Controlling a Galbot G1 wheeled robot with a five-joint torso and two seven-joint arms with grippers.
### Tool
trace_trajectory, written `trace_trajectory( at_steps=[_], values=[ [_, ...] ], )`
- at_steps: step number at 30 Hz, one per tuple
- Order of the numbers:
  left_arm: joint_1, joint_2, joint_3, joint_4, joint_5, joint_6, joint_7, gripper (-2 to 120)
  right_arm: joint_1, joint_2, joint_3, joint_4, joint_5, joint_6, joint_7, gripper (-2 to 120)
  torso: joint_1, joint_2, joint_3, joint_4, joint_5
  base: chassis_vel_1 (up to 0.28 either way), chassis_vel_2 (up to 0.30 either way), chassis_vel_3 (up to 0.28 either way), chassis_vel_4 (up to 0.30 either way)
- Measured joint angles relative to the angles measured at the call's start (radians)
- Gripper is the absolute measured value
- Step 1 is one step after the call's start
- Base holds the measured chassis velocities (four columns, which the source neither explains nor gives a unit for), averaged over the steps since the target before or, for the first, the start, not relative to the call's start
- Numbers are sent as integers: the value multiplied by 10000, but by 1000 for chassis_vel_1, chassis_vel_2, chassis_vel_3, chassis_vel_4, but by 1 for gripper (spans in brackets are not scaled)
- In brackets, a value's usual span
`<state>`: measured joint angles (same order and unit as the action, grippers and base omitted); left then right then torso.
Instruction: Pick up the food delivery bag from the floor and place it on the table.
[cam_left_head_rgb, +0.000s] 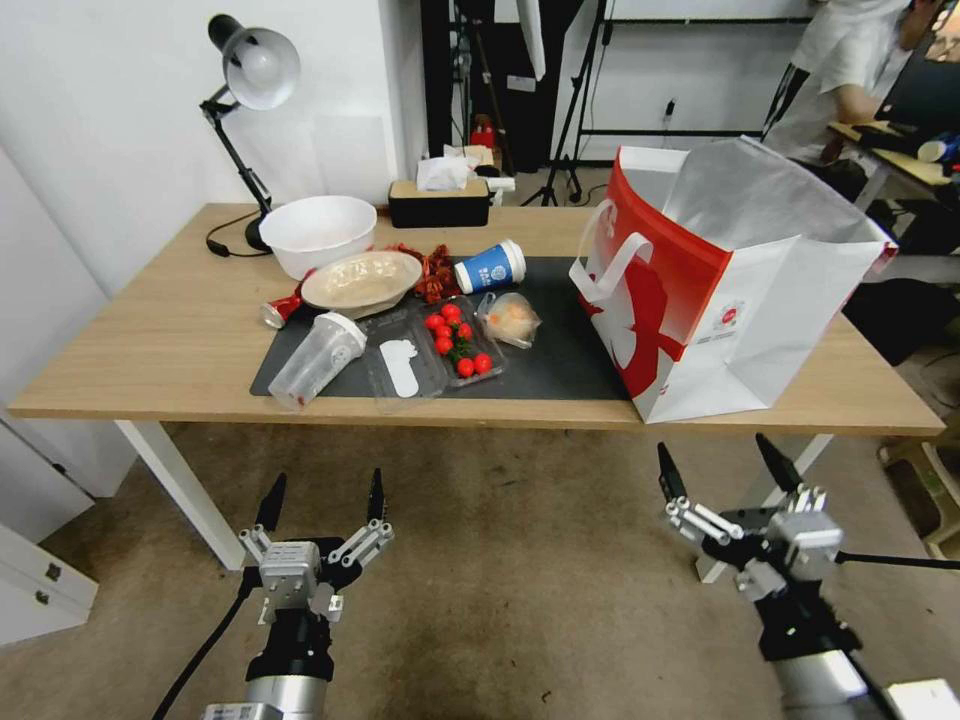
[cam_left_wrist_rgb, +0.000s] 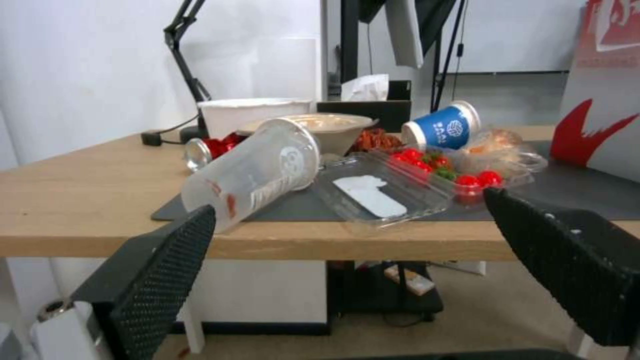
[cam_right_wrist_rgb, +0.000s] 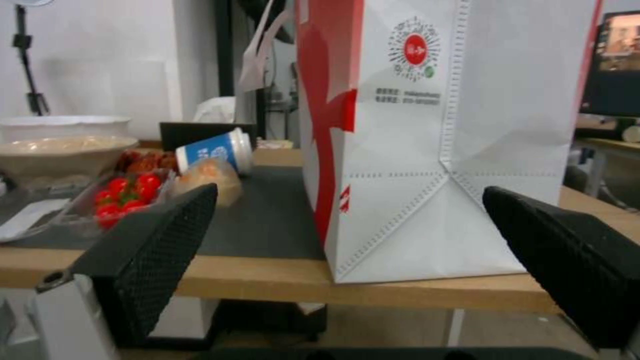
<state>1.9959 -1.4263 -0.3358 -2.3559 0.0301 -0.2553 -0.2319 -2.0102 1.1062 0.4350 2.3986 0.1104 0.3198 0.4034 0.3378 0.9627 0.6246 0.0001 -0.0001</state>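
Note:
The red-and-white food delivery bag (cam_left_head_rgb: 720, 290) (cam_right_wrist_rgb: 440, 135) stands upright on the right end of the light-wood table (cam_left_head_rgb: 140, 350), partly on the dark mat, its silver-lined mouth open and a white strap handle facing left. Both grippers hang below the table's front edge, over the grey-brown floor (cam_left_head_rgb: 520, 560). My left gripper (cam_left_head_rgb: 322, 497) (cam_left_wrist_rgb: 347, 240) is open and empty in front of the cups. Just before the bag's front corner, my right gripper (cam_left_head_rgb: 722, 462) (cam_right_wrist_rgb: 347, 220) is open and empty too.
On the mat lie a tipped clear cup (cam_left_head_rgb: 315, 360), an open clamshell of cherry tomatoes (cam_left_head_rgb: 455, 340) and a blue cup (cam_left_head_rgb: 490, 266) on its side, with two bowls (cam_left_head_rgb: 340, 250) nearby. A desk lamp (cam_left_head_rgb: 250, 70) and tissue box (cam_left_head_rgb: 440, 200) stand at the back. White table legs (cam_left_head_rgb: 180, 490) flank the arms.

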Motion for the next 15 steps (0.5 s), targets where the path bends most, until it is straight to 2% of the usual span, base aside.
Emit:
trace_trajectory(
  at_steps=[6, 15],
  values=[
    [-39, 26, 1, 152, -1, -131, 149, 100, 215, 400, -295, -141, -263, -67, 607, 100, 0, -1, 0, 0, 0, 0, 0, 0, 0],
    [-91, 15, 40, 304, 38, -298, 263, 100, 438, 680, -247, -257, -383, -14, 741, 100, 1, -1, 0, 0, 1, 0, 0, 0, 0]
  ],
)
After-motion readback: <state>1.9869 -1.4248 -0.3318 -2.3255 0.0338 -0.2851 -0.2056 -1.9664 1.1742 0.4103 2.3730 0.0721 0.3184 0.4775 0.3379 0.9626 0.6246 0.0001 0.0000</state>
